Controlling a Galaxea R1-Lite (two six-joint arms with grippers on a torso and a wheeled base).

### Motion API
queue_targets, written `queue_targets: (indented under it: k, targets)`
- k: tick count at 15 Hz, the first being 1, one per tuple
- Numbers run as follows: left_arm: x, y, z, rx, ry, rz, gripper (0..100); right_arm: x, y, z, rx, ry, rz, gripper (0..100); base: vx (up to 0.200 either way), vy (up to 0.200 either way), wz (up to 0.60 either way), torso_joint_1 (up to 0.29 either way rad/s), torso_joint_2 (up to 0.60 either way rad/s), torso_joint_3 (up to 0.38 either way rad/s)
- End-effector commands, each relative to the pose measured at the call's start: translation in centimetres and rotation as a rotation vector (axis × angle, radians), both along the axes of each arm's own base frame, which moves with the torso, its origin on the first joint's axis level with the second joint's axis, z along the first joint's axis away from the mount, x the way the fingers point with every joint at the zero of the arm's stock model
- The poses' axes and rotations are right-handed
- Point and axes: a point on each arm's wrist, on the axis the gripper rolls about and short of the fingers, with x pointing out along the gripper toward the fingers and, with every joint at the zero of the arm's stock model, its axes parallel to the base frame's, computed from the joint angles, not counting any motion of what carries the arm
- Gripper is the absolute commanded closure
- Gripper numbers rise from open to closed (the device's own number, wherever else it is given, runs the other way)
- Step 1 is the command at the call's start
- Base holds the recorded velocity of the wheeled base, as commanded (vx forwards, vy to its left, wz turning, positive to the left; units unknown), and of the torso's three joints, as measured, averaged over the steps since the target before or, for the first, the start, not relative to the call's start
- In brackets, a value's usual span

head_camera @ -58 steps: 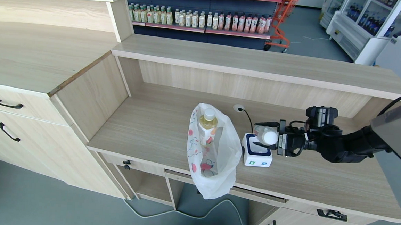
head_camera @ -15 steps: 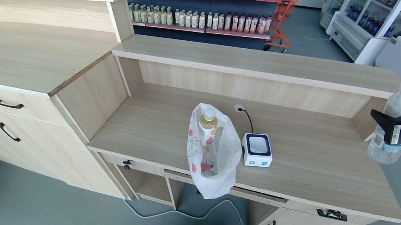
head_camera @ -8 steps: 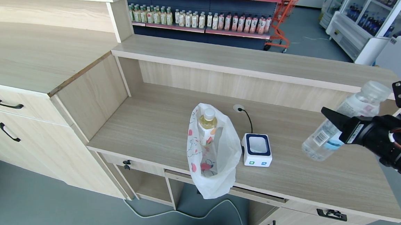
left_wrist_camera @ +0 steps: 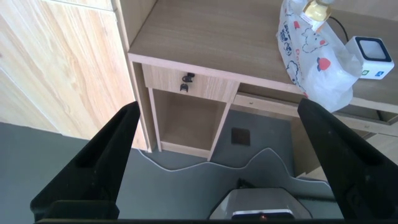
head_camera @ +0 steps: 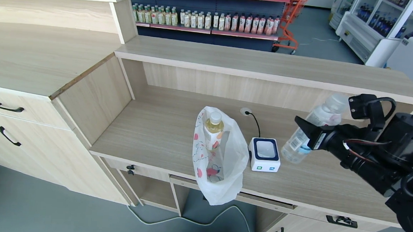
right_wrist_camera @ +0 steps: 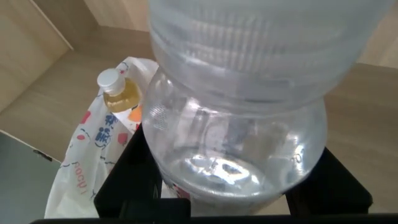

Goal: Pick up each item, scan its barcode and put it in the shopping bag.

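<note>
Counter (head_camera: 162, 127): scanner (head_camera: 265, 153) beside shopping bag (head_camera: 226, 167) | right end effector (head_camera: 304, 131) grips clear bottle (head_camera: 294, 149) | left end effector (left_wrist_camera: 217, 162) agape

Right arm out and gripping, left gripper open.

The right arm (head_camera: 376, 158) stretches in from the robot's right, its forearm roughly level and pointing toward the left. The right gripper (head_camera: 304, 134) at its end is clamped across the lower body of a bottle (head_camera: 323, 114), which leans with its cap up and back toward the arm. The left gripper (left_wrist_camera: 214, 143) points nearly level, its two dark fingers (left_wrist_camera: 93, 168) spread wide apart with nothing held between them.
</note>
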Motion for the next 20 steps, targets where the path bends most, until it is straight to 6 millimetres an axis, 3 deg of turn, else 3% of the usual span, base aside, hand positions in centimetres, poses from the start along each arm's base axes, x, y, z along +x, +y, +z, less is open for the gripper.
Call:
queue_targets:
  k: [1, 6, 12, 15, 20]
  targets:
    - [0.0, 0.0, 0.0, 0.000, 0.000, -0.001, 0, 1.1, 2.0, -2.6, -0.039, 0.047, 0.046, 100, 0.000, 0.000, 0.00, 0.000, 0.00, 0.000]
    - [0.0, 0.0, -0.1, 0.000, 0.005, -0.004, 0, 1.7, 3.8, -4.3, -0.067, 0.040, 0.081, 100, 0.000, 0.000, 0.00, 0.000, 0.00, 0.000]
    - [0.0, 0.0, 0.0, 0.003, 0.000, -0.004, 0, 2.2, 5.0, -4.9, -0.078, 0.032, 0.110, 100, 0.000, 0.000, 0.00, 0.000, 0.00, 0.000]
    - [0.0, 0.0, 0.0, 0.004, 0.000, -0.004, 0, 2.4, 5.6, -4.8, -0.084, 0.018, 0.118, 100, 0.000, 0.200, 0.00, -0.001, 0.00, -0.001]
    - [0.0, 0.0, 0.0, -0.002, 0.000, -0.002, 0, 2.5, 6.9, -6.3, -0.106, 0.045, 0.136, 100, 0.000, 0.000, 0.00, 0.000, 0.00, 0.000]
